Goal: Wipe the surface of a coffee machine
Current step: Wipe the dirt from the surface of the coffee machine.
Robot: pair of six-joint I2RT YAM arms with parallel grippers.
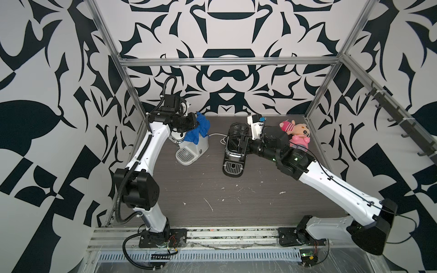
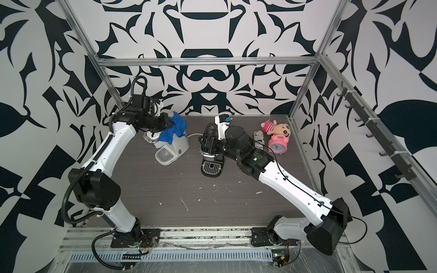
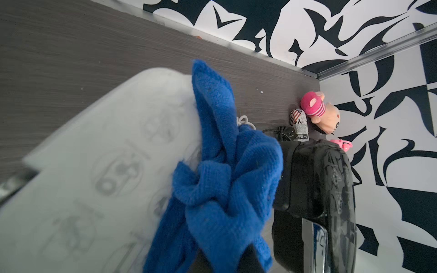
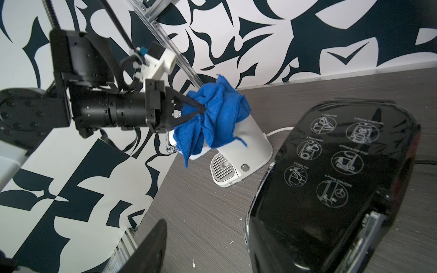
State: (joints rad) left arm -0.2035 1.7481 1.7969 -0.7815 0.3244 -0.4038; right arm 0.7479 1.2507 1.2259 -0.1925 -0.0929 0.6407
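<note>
A white coffee machine (image 1: 197, 147) (image 2: 176, 146) (image 4: 251, 138) stands at the back left of the table. A crumpled blue cloth (image 1: 200, 127) (image 2: 176, 130) (image 3: 224, 165) (image 4: 216, 118) rests on its top, and my left gripper (image 1: 194, 124) (image 2: 168, 124) (image 3: 222, 256) (image 4: 201, 109) is shut on that cloth. A black coffee machine (image 1: 233, 153) (image 2: 209, 151) (image 3: 331, 189) (image 4: 331, 177) stands mid-table. My right gripper (image 1: 238, 141) (image 2: 212, 141) hovers open at its top. One finger (image 4: 153, 241) shows clear of the machine, with bare table between them; the other finger is hidden.
A pink plush toy (image 1: 294, 128) (image 3: 319, 111), a pink alarm clock (image 2: 277, 144) and a newsprint-patterned can (image 2: 259, 139) crowd the back right corner. A white cable (image 1: 216, 136) lies between the machines. Aluminium frame posts and patterned walls enclose the table (image 1: 212, 189).
</note>
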